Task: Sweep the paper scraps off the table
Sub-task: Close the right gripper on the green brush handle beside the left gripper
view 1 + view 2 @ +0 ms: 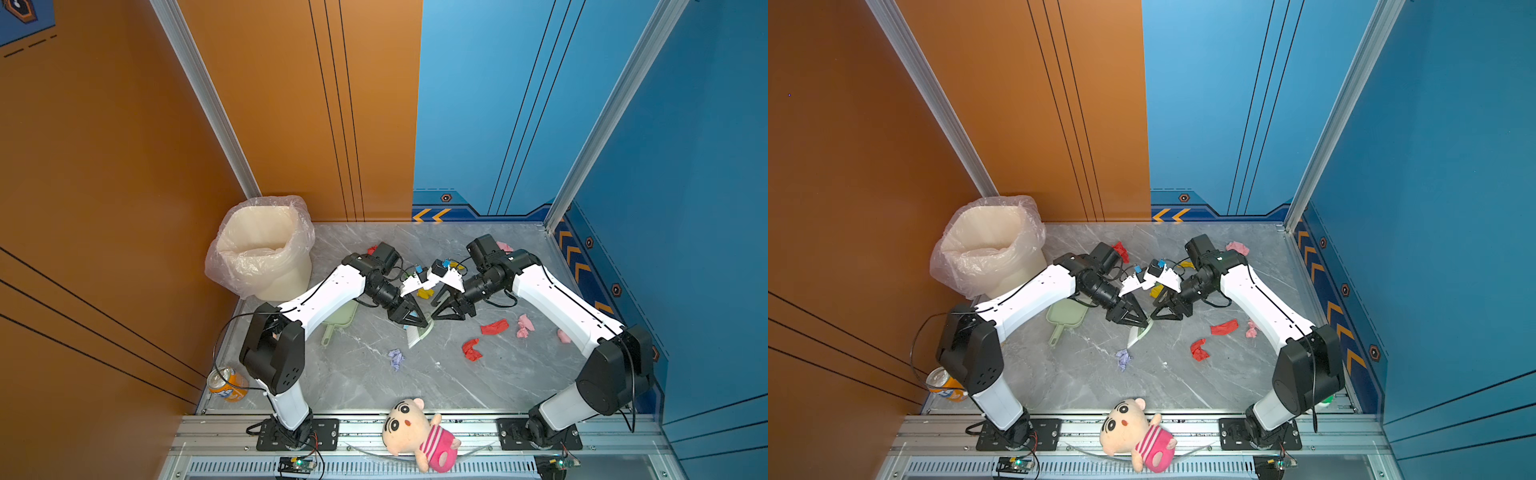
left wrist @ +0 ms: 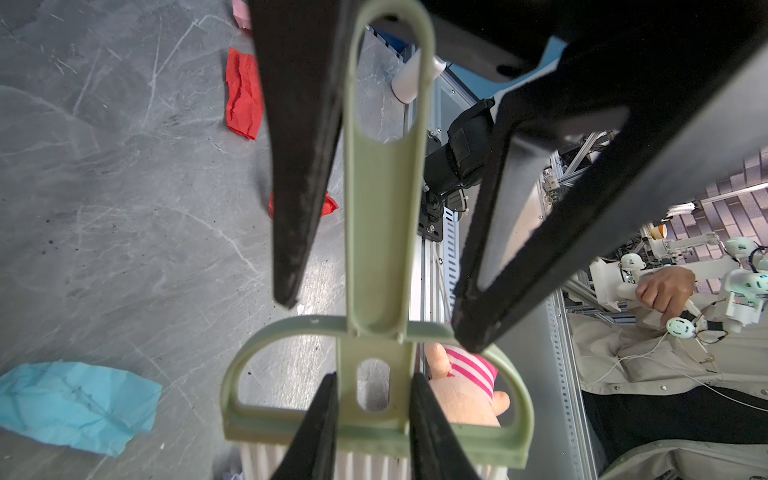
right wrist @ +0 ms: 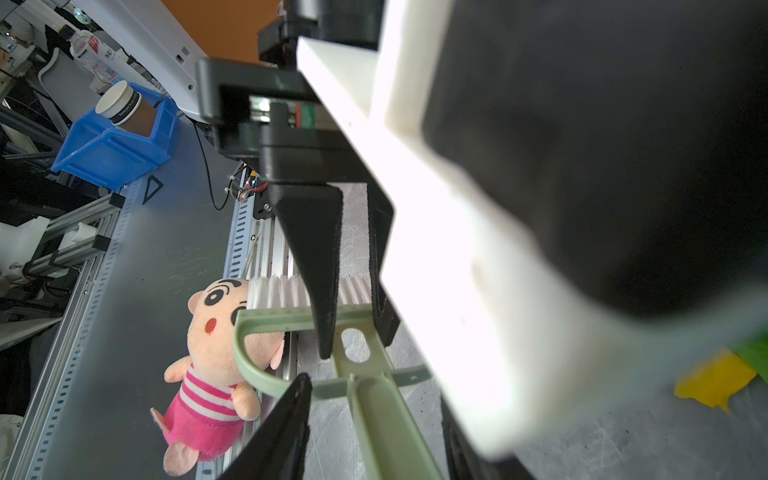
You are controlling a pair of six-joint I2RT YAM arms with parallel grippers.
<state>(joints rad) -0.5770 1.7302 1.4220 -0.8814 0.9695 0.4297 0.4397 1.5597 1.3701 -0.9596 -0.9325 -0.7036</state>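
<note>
doll (image 1: 409, 432) on rail (image 1: 365, 428), scraps (image 1: 494, 326) across table (image 1: 374, 382), orange-blue walls (image 1: 291, 104); left jaws pinch brush (image 2: 382, 249), right jaws spread.

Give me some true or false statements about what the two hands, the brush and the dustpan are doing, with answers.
The left hand is clamped on the pale green plastic brush. True.
The right hand is closed tight on the brush handle. False: its jaws stand open on either side of it.
The pale green plastic dustpan is held up in the air. False: it lies on the grey marble table.
Red crumpled paper scraps lie on the table. True.
</note>
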